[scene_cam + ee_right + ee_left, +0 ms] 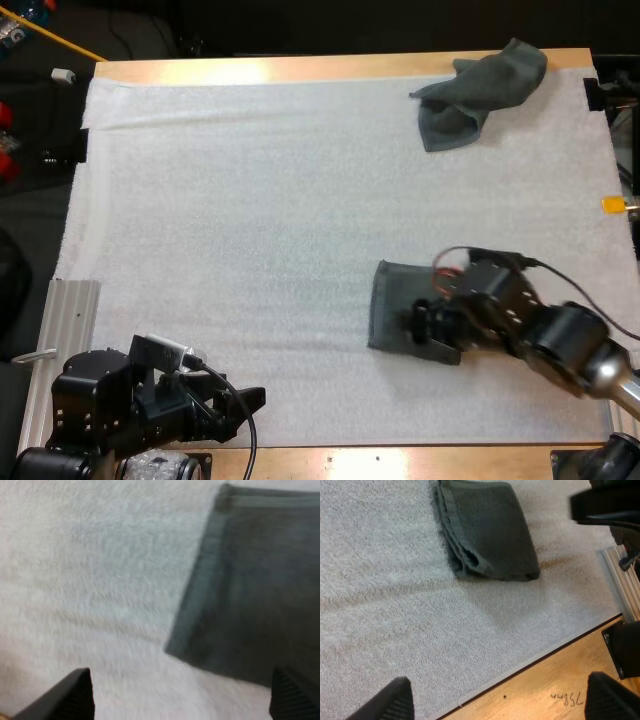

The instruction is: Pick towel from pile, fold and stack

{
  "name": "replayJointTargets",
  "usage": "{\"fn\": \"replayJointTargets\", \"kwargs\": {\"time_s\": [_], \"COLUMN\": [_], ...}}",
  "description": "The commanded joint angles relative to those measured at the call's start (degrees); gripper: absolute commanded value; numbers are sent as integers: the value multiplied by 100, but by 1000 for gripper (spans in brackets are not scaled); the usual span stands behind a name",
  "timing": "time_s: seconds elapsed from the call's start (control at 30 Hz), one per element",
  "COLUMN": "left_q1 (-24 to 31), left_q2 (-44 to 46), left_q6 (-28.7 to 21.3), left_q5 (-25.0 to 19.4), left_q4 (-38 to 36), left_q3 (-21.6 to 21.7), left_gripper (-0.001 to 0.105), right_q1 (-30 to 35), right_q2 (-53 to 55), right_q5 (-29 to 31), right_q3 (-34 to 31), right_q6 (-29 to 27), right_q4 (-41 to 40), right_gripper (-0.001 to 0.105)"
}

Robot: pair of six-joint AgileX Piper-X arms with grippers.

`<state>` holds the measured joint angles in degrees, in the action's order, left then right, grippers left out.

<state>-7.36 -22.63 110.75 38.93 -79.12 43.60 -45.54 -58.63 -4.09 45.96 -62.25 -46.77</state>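
The work surface is a wooden table covered by a white mat. A ribbed metal rail lies along the mat's left edge.

Left gripper: the high view places it at the near left, over the mat's near edge and well apart from both towels. The left wrist view gives the claw's state. Its two black fingers stand wide apart, with bare mat and the table's wood between them. They hold nothing. This view also shows a handwritten mark on the wood, and the layered side edge of the folded towel farther off.

Folded towel: it lies flat on the mat, right of centre and towards the near side, as a compact rectangle.

Right gripper: in the high view it sits over the folded towel's right part, hiding that part. The right wrist view shows its fingers spread wide, one over bare mat, the other over the towel. No cloth is pinched between them. They are not in contact with the towel.

Crumpled towel: it lies bunched at the mat's far right corner, well apart from both grippers.
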Motion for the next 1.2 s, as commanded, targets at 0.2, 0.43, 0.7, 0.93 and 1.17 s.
{"fn": "replayJointTargets", "kwargs": {"time_s": [0.2,0.43,0.7,0.93,1.17], "left_q1": [1,1,1,1,-51], "left_q2": [16,16,16,-264,-1078], "left_q6": [-30,-30,-9,125,189], "left_q5": [36,36,31,39,254], "left_q4": [71,103,323,916,1835], "left_q3": [6,6,-185,-587,-663], "left_gripper": [68,68,68,68,70], "right_q1": [-6,-6,-6,-6,-6], "right_q2": [1247,2491,3358,3413,3413], "right_q5": [84,84,576,709,814], "right_q3": [43,43,43,43,43], "right_q6": [-212,-84,61,62,78], "right_q4": [-973,-1692,-1891,-2042,-2514], "right_gripper": [69,69,69,69,69]}}
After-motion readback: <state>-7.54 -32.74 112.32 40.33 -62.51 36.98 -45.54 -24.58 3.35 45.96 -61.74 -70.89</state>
